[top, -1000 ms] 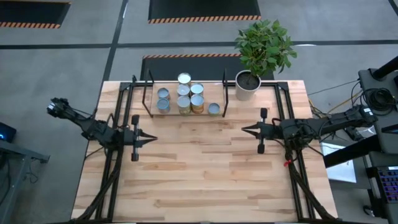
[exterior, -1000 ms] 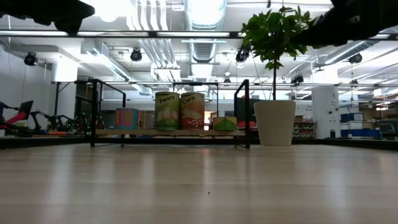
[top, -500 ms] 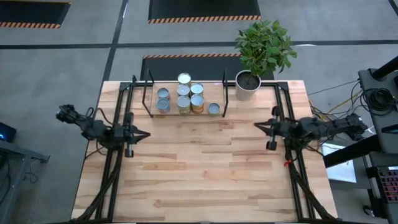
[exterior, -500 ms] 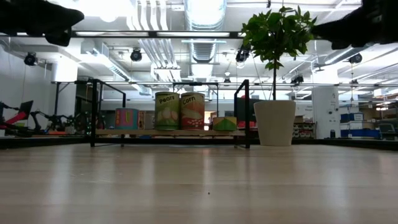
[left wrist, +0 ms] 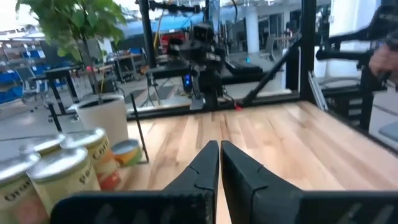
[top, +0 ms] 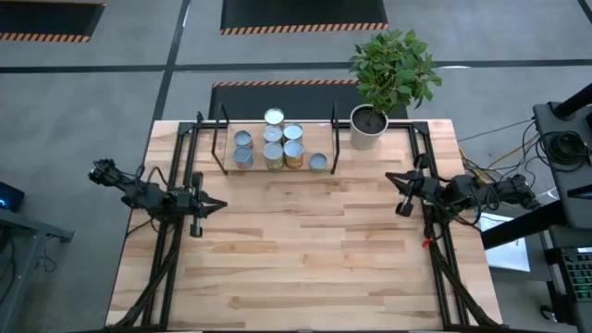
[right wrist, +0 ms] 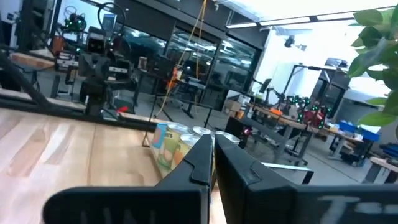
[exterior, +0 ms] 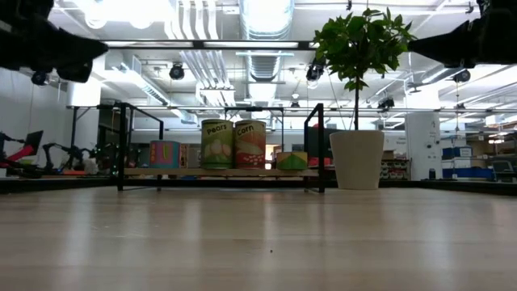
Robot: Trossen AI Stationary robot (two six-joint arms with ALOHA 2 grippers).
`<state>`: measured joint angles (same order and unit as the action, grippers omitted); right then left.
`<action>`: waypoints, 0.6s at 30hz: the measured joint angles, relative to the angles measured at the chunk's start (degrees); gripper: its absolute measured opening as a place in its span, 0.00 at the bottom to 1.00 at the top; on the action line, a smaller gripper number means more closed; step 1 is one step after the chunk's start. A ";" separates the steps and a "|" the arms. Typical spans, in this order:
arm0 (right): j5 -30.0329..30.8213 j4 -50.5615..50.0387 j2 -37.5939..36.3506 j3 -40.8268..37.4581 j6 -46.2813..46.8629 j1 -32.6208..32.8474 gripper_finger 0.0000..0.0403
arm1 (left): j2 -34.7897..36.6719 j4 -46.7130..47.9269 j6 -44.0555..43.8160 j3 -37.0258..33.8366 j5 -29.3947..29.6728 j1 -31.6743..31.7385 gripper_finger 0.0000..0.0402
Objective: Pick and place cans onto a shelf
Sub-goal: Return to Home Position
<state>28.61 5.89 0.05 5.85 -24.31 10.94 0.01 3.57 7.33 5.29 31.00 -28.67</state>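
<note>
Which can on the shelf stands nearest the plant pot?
The short can, alone at the end of the shelf beside the white pot; the other cans cluster farther along.

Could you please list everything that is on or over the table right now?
cans: eight, silvery or pale-blue tops, grouped on the shelf
shelf: one, black rods with a light board, at the table's far edge
plant pot: one, white, holding a green plant, beside the shelf on the right arm's side
table: one, light wood
left gripper: one, dark, shut, above the table's left side
right gripper: one, dark, shut, above the table's right side
</note>
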 joint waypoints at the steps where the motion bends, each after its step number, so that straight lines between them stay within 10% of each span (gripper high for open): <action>1: -0.01 0.03 0.00 0.00 -0.28 0.00 0.02 | 0.05 0.04 -0.16 -0.74 -0.03 0.00 0.00; 18: 4.07 -1.36 0.44 -5.11 9.83 -0.22 0.02 | -2.68 -7.87 -3.44 -4.71 -1.01 0.04 0.00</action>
<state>32.68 4.54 0.49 0.73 -14.48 10.72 -2.67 -4.29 3.89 0.58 30.00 -28.62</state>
